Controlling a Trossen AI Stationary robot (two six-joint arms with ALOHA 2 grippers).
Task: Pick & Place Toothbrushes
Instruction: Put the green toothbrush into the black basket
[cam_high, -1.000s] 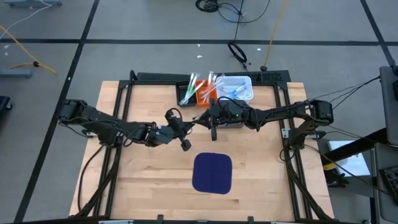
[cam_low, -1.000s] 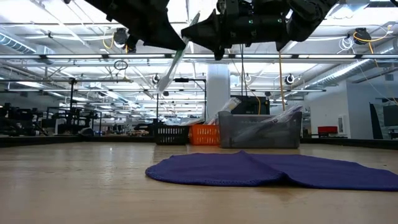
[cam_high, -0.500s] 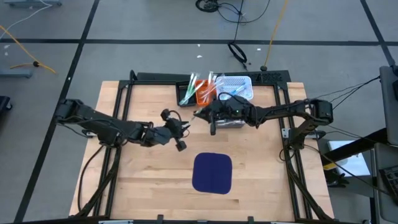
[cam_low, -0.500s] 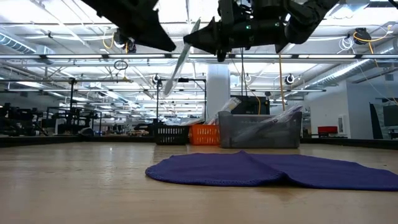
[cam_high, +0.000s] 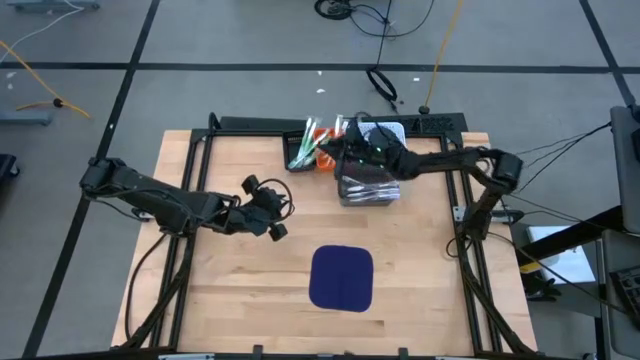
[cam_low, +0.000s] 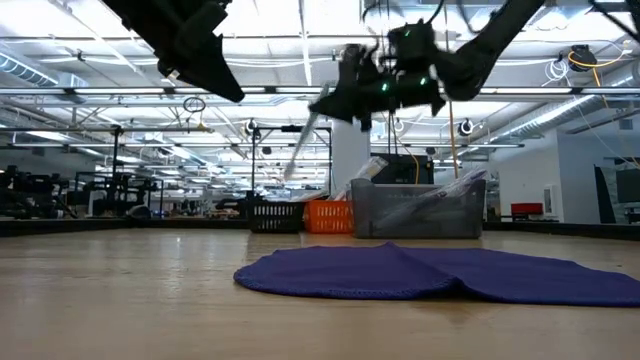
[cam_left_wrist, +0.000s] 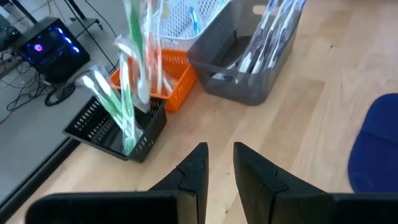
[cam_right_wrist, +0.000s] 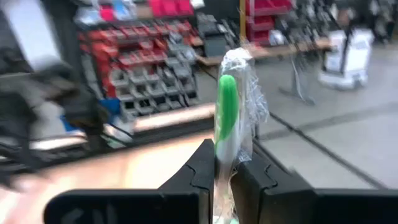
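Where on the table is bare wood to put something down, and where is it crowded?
Bare wood lies around the dark blue mat, on both sides and along the near edge. The far middle is crowded: black bin, orange bin, grey bin, white basket, and above them the right gripper holding a wrapped green toothbrush.
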